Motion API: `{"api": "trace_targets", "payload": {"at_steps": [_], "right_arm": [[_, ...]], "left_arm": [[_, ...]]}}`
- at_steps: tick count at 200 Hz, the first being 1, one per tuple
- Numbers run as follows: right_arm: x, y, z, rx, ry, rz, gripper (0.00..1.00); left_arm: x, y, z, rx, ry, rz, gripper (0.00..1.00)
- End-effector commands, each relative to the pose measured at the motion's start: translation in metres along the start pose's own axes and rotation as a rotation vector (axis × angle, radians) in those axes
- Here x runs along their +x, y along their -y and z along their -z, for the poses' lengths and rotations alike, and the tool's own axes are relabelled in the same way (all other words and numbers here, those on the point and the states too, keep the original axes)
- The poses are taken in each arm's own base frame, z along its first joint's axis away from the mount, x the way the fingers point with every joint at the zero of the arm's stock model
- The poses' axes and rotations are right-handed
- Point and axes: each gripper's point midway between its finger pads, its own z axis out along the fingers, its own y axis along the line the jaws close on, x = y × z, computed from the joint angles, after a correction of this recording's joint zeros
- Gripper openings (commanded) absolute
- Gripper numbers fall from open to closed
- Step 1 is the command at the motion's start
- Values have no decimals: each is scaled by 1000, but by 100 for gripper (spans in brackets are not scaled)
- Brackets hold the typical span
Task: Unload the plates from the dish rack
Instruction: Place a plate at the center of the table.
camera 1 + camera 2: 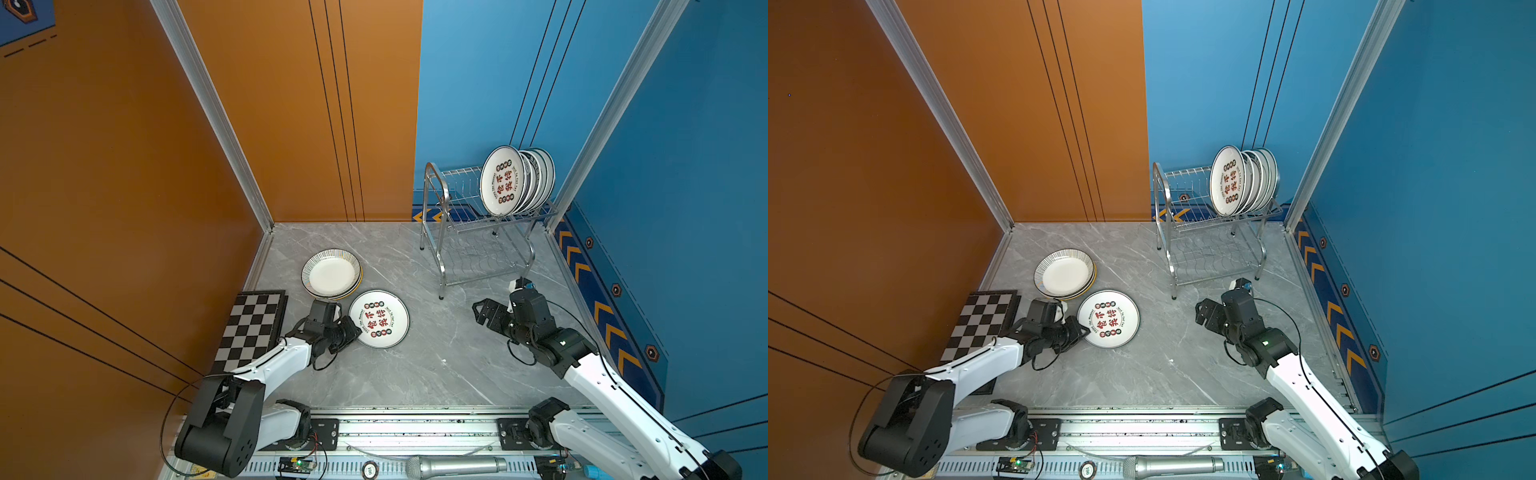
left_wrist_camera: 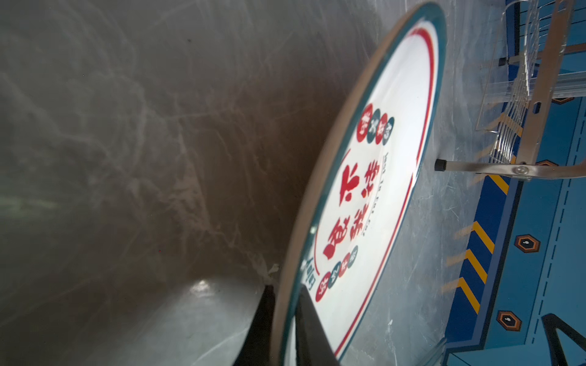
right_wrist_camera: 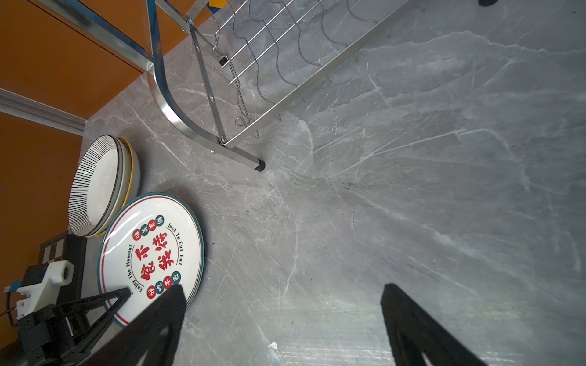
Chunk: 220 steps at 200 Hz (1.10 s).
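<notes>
Both top views give the whole layout. The dish rack (image 1: pixel 443 274) stands at the upper right of the grey marble tabletop (image 1: pixel 436 365), its long side running left to right. Its upper tier holds a tight row of racked plates (image 1: pixel 500 180) on edge at the right end, faces turned toward the left of the frame. At the tabletop's lower left a lettered plate (image 1: pixel 379 319) is held tilted, face up, just beside a short stack of plates (image 1: pixel 331 274) topped by a striped-rimmed one. A chequered board (image 1: pixel 249 328) lies just left of them.

Only the left wrist view shows the left gripper (image 2: pixel 284 287) closely: jaws narrow, pinching the lettered plate's rim, a finger on either side.

Only the right wrist view shows the right gripper (image 3: pixel 282 286) spread wide over bare marble, gripping nothing. It also shows the rack's wavy lower shelf (image 3: pixel 206 79) and a yellow-rimmed plate (image 3: pixel 134 171) lower in the stack.
</notes>
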Motion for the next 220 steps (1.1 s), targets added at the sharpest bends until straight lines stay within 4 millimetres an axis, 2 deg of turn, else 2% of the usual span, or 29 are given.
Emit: {"api": "trace_targets", "payload": {"at_steps": [1,38,122,160,220], "right_arm": [[-8,-2,7,10,11,34,95],[-14,-5,10,3,22,39,97],[-23,-4,13,6,42,30,100],[-27,-3,15,12,49,29,100],[-38,-4,22,20,67,38,100]], "left_arm": [[15,-28,-6,-103,-46,5,14],[17,-32,-12,-119,-60,1,21],[20,-49,-16,-172,-64,25,46],[19,-57,-8,-200,-44,33,58],[12,-74,18,-272,16,58,66]]}}
